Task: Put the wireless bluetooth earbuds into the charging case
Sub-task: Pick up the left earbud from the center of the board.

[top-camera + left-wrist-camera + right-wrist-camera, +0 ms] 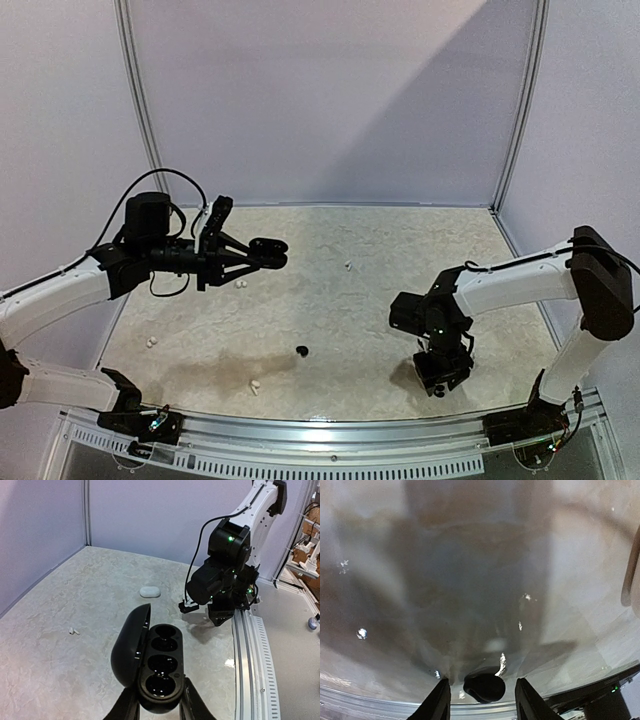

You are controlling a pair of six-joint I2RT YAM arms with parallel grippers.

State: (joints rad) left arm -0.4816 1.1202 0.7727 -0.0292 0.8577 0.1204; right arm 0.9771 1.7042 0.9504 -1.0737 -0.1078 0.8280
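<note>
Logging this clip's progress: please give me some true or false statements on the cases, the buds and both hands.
1. The left hand grips the black oval charging case, whose lid is open. True.
2. A bud already sits in that case. False: its sockets are all empty.
3. The right hand stands open around a small black earbud. True.
4. The white pebble-shaped case lies open. False: it lies shut.

Pale marbled table [400,250]. White earbuds [152,341]: one left, one near edge, one far middle. Black earbud [302,351] in middle. White case [150,591] lying flat.
</note>
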